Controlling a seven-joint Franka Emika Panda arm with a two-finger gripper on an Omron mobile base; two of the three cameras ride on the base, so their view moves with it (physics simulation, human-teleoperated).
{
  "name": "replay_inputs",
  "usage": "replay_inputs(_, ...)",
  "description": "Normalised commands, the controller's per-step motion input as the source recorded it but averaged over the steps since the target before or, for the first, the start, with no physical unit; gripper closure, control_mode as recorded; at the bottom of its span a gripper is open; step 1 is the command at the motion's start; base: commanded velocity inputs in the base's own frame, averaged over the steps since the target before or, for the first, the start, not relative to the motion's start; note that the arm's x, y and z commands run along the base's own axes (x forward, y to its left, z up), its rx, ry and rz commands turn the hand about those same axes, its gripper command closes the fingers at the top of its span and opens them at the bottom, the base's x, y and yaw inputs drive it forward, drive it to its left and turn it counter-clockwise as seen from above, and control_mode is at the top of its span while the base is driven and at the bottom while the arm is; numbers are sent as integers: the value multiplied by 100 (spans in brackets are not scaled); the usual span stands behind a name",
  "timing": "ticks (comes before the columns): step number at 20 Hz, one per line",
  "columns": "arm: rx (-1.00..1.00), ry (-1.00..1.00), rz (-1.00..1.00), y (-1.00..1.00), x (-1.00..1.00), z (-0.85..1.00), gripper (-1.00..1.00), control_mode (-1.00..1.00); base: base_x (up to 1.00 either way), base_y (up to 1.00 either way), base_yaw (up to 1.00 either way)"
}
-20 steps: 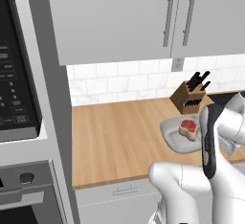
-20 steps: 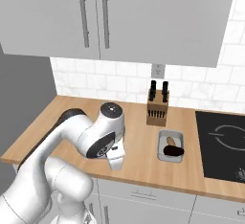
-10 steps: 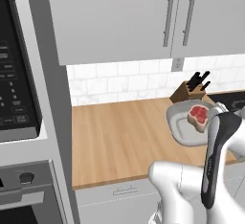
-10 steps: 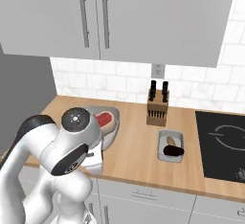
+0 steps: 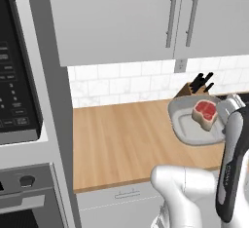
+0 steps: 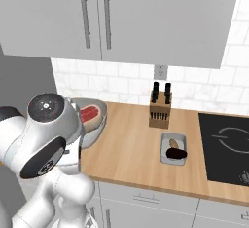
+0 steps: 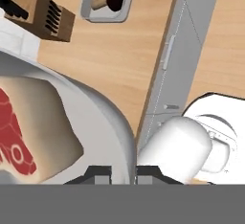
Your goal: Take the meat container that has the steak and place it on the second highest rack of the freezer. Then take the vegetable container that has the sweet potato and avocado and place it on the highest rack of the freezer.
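The meat container (image 5: 187,124), a grey rounded dish, hangs tilted above the wooden counter with the steak (image 5: 204,114) lying in it. My gripper (image 7: 123,174) is shut on the dish's rim, one dark fingertip on each side of it. From the right base the meat container (image 6: 96,122) and steak (image 6: 88,113) peek out behind my arm's big joint. The vegetable container (image 6: 173,149) rests on the counter with the avocado (image 6: 176,153) and sweet potato (image 6: 173,143) inside; the hand view has the vegetable container (image 7: 91,7) at its top. The freezer is out of view.
A knife block (image 6: 160,111) stands against the tiled wall behind the vegetable container. A black stovetop (image 6: 228,146) lies at the right. Wall cabinets (image 5: 146,17) hang overhead. An oven and microwave column (image 5: 19,100) rises at the left of the counter (image 5: 116,144).
The meat container has come up off the counter in my gripper and now hangs higher, tilted, with the steak still in it. My arm has swung upward.
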Motion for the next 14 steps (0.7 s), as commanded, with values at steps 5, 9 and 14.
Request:
replay_inputs(5,14,0,-2,14,-86,14,100,-100,0,0,0)
replay_inputs(9,8,-2,0,6,-25,0,100,-100,0,0,0)
replay_inputs(14,0,0,0,0,0,0,100,100,-6,0,0)
